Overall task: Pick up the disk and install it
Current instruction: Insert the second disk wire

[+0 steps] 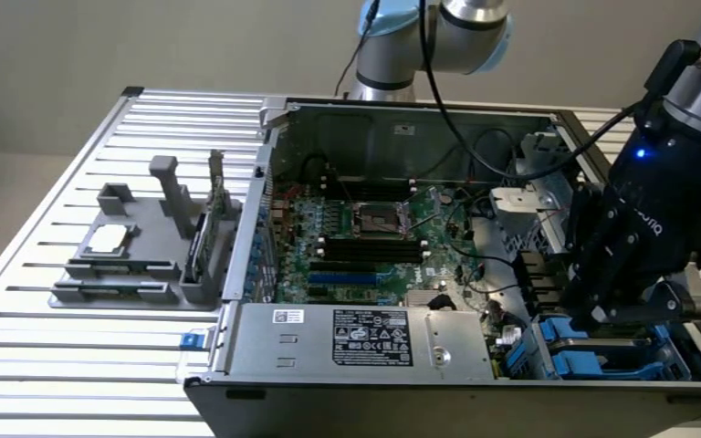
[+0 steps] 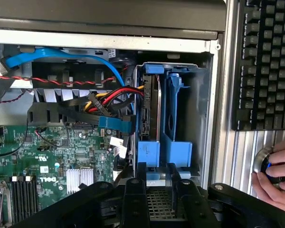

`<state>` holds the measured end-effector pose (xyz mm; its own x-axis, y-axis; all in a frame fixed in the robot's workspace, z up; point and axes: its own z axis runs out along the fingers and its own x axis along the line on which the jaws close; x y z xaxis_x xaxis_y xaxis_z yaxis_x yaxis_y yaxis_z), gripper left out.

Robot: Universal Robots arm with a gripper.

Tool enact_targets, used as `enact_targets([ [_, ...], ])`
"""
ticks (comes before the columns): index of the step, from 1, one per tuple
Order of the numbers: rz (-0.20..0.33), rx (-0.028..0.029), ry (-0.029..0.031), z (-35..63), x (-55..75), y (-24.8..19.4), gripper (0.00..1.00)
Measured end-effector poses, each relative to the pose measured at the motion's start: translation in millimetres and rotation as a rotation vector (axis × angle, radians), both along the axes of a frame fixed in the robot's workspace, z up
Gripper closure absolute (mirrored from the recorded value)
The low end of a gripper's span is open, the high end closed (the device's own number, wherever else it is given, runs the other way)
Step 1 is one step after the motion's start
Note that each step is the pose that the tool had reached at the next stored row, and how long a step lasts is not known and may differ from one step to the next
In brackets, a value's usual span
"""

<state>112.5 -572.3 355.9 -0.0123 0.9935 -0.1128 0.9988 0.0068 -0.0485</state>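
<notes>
Wrist view is showing you the disk [image 2: 150, 109] standing on edge in its blue carrier [image 2: 148, 154], inside the drive bay [image 2: 206, 95] of the computer case [image 2: 133, 42]. The pick-up and most of the insertion are looking done. Its thin edge is facing the camera, and its long axis is running along the slot, away from the hand [image 2: 159, 183]. That hand is hovering just short of the carrier, fingers apart, grasping nothing. Whether the disk is sitting fully home, you cannot tell.
</notes>
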Motion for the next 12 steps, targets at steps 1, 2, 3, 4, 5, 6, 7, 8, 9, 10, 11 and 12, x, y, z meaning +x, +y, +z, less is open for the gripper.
enact_targets([
  [1, 0.0, 0.0, 0.0, 0.0, -0.4, 0.4, 0.69],
  [2, 0.0, 0.0001, 0.0, 0.0, -0.4, 1.1, 0.69],
  [3, 0.0, 0.0, 0.0001, 0.2, -0.3, 1.9, 0.69],
  [4, 0.0, 0.0001, 0.0, 0.6, -0.3, 4.2, 0.69],
  [5, 0.0, 0.0, 0.0, 1.6, -0.2, 6.9, 0.69],
  [6, 0.0, -0.0001, -0.0001, 3.0, -0.2, 9.9, 0.69],
  [7, 0.0, 0.0002, -0.0002, 4.3, -0.3, 13.1, 0.69],
  [8, 0.0, -0.0001, -0.0005, 6.0, -0.3, 16.4, 0.69],
  [9, 0.0, 0.0001, -0.0009, 7.4, -0.2, 19.2, 0.69],
  [10, 0.0, -0.0001, -0.0013, 8.7, 0.2, 21.5, 0.69],
  [11, 0.0, 0.0001, -0.0015, 9.7, 0.7, 23.4, 0.69],
  [12, 0.0, 0.0, -0.0017, 10.5, 1.8, 24.7, 0.69],
])
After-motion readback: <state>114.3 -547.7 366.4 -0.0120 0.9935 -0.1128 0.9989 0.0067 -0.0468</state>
